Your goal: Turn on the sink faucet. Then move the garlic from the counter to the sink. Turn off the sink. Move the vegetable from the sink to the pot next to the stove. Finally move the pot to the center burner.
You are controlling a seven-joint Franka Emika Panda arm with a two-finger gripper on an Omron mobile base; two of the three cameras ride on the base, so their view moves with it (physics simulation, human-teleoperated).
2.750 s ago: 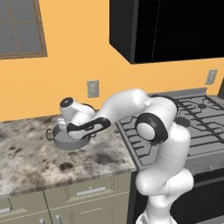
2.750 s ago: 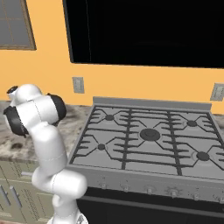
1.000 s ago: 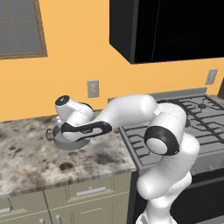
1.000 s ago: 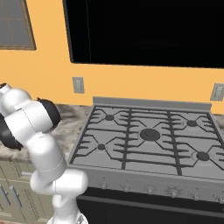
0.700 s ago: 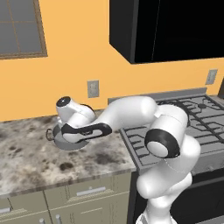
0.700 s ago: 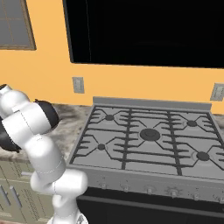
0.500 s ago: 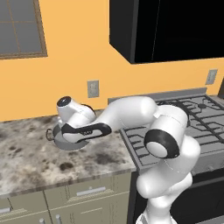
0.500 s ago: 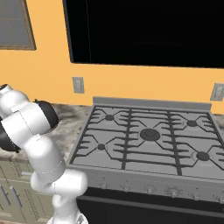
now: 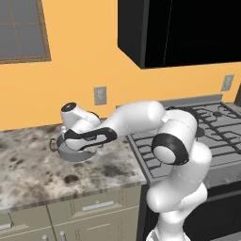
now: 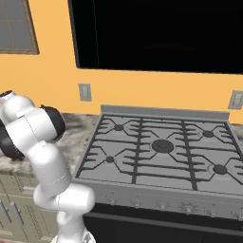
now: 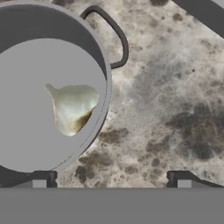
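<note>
While the garlic [image 11: 72,107] already lies inside the pot [image 11: 26,57] at left of the hand view, step in hand looks like grabbing the pot to carry it to the stove [image 10: 161,147]. End effector [image 11: 111,180] is spread wide, nothing between tips, hovering over the table [image 11: 175,100] just beside the pot's rim. To do it well: centre over the loop handle [image 11: 116,41] or rim wall, drop straight, pinch firmly, lift level so the bulb doesn't roll. Garlic's long axis runs upper left to lower right, narrow tip toward upper left.
</note>
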